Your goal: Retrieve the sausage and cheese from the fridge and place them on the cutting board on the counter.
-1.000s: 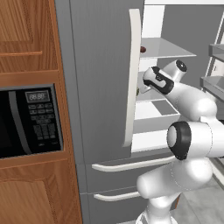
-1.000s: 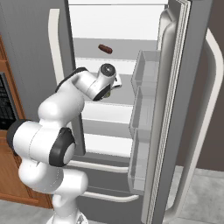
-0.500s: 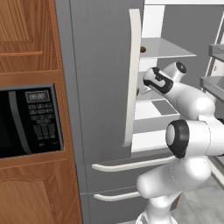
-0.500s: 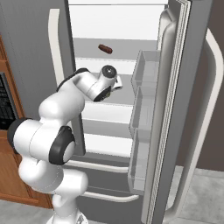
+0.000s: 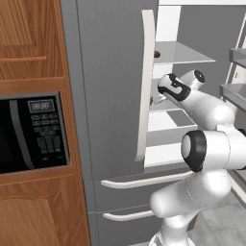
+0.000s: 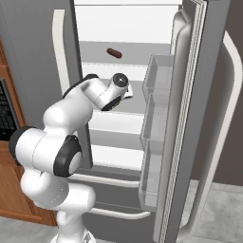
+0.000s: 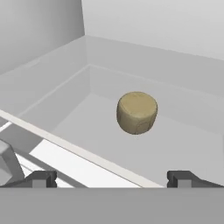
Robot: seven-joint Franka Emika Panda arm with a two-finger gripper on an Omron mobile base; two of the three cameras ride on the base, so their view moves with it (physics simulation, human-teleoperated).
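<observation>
Tool nearer: cheese (image 7: 137, 112) tan, rounded chunk.

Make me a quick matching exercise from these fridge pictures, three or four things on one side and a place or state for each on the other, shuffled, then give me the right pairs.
Things:
1. sausage
2. cheese
3. gripper
4. microwave

Places or states:
A. set into the wooden cabinet left of the fridge
B. open, holding nothing
C. on the upper fridge shelf
D. on a shelf straight ahead of the hand camera

Pairs: 1-C, 2-D, 3-B, 4-A
</observation>
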